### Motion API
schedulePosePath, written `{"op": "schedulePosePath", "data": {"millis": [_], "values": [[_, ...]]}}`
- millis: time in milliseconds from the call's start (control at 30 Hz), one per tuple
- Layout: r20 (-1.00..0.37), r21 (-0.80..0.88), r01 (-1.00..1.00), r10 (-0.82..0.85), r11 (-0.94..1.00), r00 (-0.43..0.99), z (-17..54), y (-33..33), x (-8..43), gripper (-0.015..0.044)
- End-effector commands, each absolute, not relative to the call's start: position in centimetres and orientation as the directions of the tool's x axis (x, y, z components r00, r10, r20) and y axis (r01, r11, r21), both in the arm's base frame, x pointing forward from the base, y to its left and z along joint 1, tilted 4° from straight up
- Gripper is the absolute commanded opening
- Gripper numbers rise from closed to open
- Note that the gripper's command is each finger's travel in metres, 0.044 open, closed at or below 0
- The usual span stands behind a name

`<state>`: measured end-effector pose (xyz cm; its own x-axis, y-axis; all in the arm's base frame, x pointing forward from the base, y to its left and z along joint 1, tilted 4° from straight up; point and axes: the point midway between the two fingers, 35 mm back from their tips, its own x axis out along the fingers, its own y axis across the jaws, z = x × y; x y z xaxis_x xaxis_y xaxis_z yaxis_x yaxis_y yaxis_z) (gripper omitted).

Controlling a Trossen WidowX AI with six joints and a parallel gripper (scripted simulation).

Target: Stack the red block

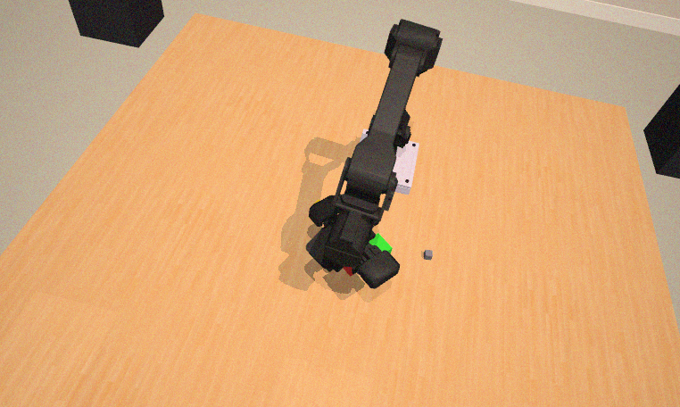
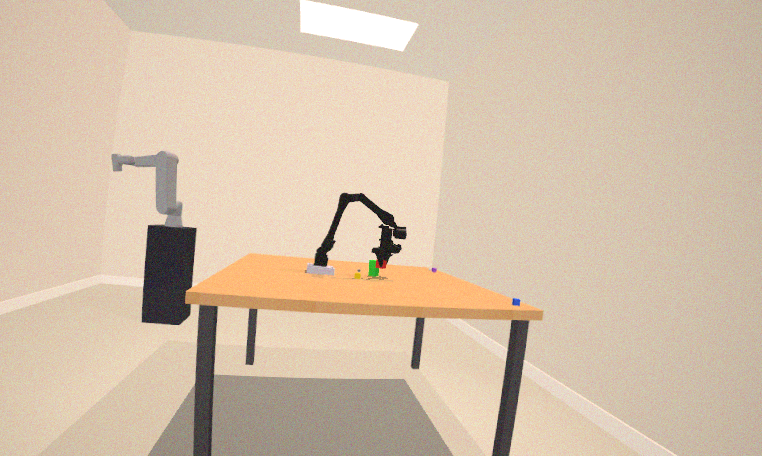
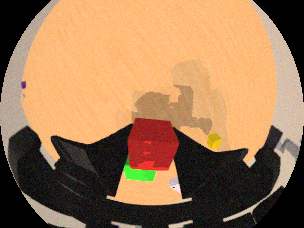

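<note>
The fingers pinch the red block [image 3: 152, 142], raised off the counter [image 1: 180, 202], with the green tower [image 1: 380, 241] just beside it at about two o'clock in the top view. To stack well, rise above the tower's top before moving sideways, centre the block, lower gently, then release.

Arm [image 1: 395, 105]: matte black, boxy links with rounded joint housings. Base plate [image 1: 407, 166]: pale grey, rectangular, dark screws at its corners. Gripper [image 3: 152, 156] fingers black, blocky.
</note>
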<state>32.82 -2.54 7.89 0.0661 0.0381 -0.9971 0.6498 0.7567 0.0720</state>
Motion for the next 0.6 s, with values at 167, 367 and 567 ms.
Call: {"op": "schedulePosePath", "data": {"millis": [167, 367, 567], "values": [[-0.996, 0.082, 0.645, 0.039, 0.760, 0.081, 12.3, -2.7, 32.7, 0.0000], [-0.996, 0.082, 0.645, 0.039, 0.760, 0.081, 14.7, -2.8, 32.5, 0.0000], [-0.996, 0.082, 0.645, 0.039, 0.760, 0.081, 14.8, -2.8, 32.5, 0.0000]]}}
